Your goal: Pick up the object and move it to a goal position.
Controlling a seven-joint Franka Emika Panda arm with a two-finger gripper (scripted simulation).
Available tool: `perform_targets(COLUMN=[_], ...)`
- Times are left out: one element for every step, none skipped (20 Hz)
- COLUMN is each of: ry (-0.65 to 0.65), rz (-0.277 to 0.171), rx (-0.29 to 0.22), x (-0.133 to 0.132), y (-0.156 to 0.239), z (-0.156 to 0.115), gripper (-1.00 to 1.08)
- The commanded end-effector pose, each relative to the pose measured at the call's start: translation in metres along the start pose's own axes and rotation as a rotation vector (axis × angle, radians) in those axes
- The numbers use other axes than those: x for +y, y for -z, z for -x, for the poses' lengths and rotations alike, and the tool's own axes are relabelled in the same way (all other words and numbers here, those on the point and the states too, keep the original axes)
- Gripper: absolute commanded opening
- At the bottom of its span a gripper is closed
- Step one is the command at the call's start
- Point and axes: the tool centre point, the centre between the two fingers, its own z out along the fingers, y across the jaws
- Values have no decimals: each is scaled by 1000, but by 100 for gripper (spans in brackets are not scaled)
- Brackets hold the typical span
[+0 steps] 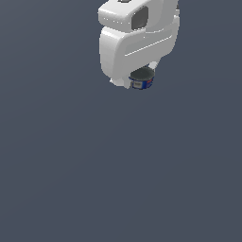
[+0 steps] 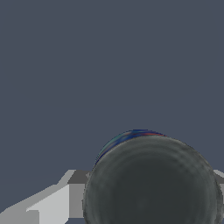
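Note:
The object (image 1: 142,81) is a short can with a dark round top and a blue label with white and red marks. It sits just under the white arm (image 1: 134,42), near the top of the exterior view, and the arm's body hides the fingers there. In the wrist view the object's dark top (image 2: 153,183) looms large and close. My gripper (image 2: 151,177) holds it between its jaws. One grey finger (image 2: 76,197) presses against one side of the can, and the other finger shows only as a sliver at the frame's edge.
A plain dark grey-blue floor (image 1: 118,179) spreads all around, with no other objects, walls or edges in either view.

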Motion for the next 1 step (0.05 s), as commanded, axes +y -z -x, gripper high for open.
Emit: perform_targets(ry=[0], rz=[0], rx=[0], x=[0], y=[2], z=[0], gripper=[-100])
